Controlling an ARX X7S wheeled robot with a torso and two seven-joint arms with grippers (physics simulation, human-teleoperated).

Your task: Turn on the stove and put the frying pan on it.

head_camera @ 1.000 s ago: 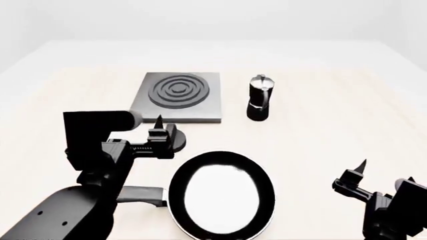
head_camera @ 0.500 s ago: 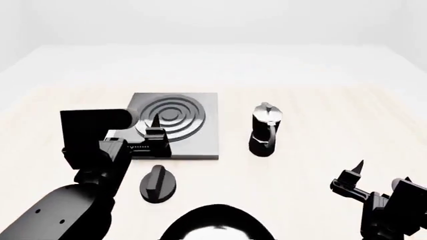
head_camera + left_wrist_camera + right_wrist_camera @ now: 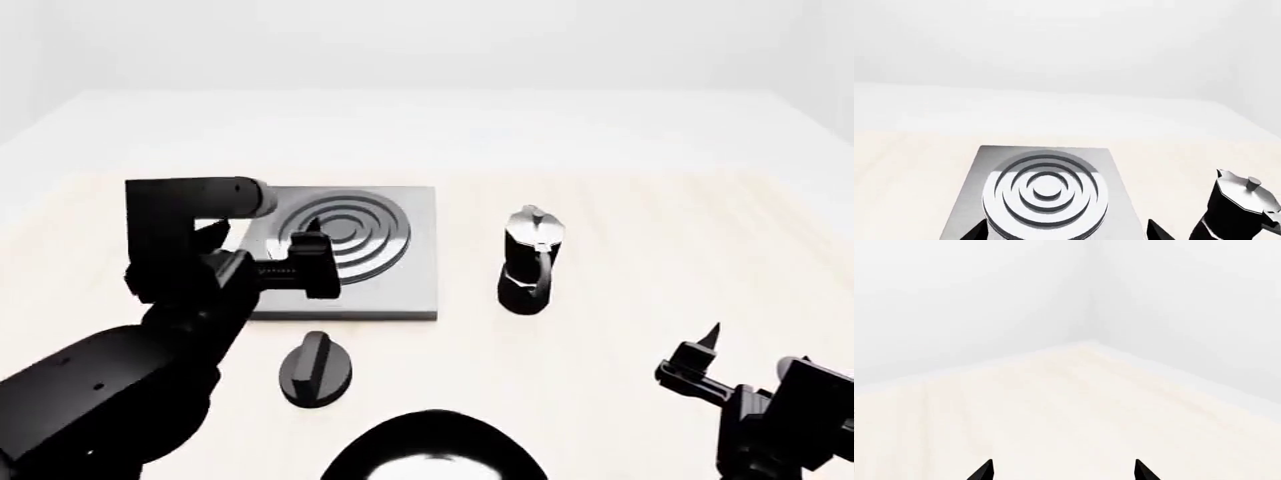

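The left gripper [image 3: 310, 262] hangs over the near part of the stove [image 3: 400, 262], its jaws apart and empty; in the left wrist view its two fingertips [image 3: 979, 231] frame the burner rings just ahead of it, with the moka pot [image 3: 1237, 210] off to one side. The knob [image 3: 315, 368] sits on the table [image 3: 641, 240] just behind and below this gripper, on the robot's side of the stove and apart from it, so the gripper appears to be poised a little too far forward to grasp it. Turning that knob looks like the step in hand. The frying pan [image 3: 434, 447] lies further back toward the robot, only its far rim showing, not yet on the stove. The right gripper [image 3: 707, 365] waits well apart to the side, spread wide and holding nothing, its wrist view showing bare table, presumably kept clear until the pan is to be lifted.
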